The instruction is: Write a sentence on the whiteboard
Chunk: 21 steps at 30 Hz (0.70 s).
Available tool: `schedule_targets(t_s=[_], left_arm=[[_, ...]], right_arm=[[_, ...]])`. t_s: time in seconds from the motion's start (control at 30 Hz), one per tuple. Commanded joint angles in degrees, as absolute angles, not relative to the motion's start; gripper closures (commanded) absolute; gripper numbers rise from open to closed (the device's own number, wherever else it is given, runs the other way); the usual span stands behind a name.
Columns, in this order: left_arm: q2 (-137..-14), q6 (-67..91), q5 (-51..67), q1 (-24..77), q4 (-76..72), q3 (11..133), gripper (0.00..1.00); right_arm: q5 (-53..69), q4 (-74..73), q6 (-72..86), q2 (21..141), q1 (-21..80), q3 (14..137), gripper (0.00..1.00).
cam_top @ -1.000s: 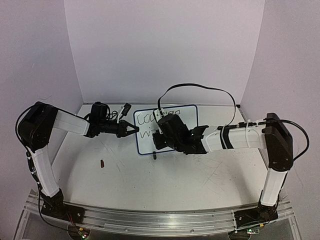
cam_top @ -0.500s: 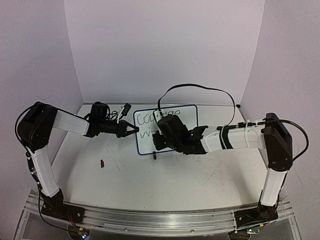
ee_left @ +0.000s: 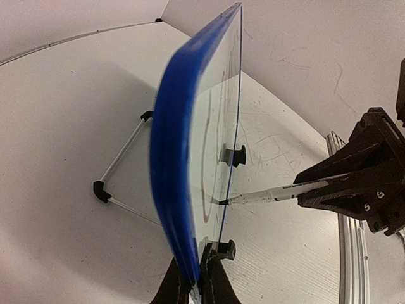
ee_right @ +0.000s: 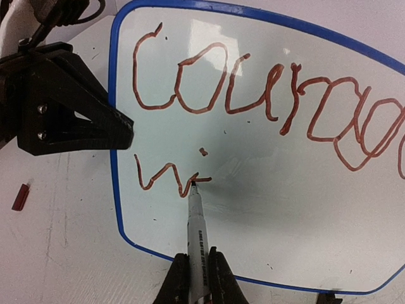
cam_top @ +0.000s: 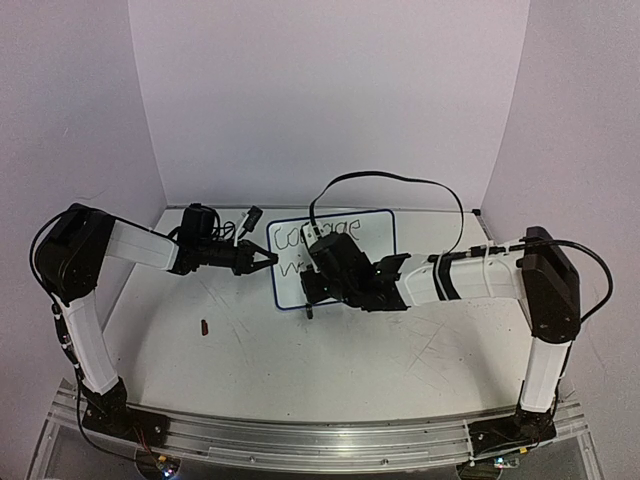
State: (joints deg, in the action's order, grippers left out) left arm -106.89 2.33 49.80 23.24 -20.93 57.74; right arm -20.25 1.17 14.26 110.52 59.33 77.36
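Blue-rimmed whiteboard [ee_left: 180,133], edge inside left tool [ee_left: 197,280]

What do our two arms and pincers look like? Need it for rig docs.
Left arm and right arm: white tubular links, bulky black joint housings, bases on a silver aluminium rail. Left pincer and right pincer: black, wedge-shaped tapering fingers with small silver screws. A black cable loops above the right arm's wrist.

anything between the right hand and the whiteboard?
Only the marker it grips, running from the right hand to the whiteboard, tip on the surface. Clearest in the right wrist view.
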Motion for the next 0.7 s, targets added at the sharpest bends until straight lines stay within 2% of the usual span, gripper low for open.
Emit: schedule_targets(t_s=[0.0, 0.67], left_arm=[[-106.1, -2.0, 41.4, 22.8, -18.2, 58.6, 1.00], [-106.1, -2.0, 41.4, 22.9, -18.0, 58.7, 1.00]], right_arm=[[-21.5, 0.0, 15.2, 110.0, 59.7, 77.3, 1.00], [-21.6, 2.2, 14.5, 106.5, 60.1, 76.9, 1.00]])
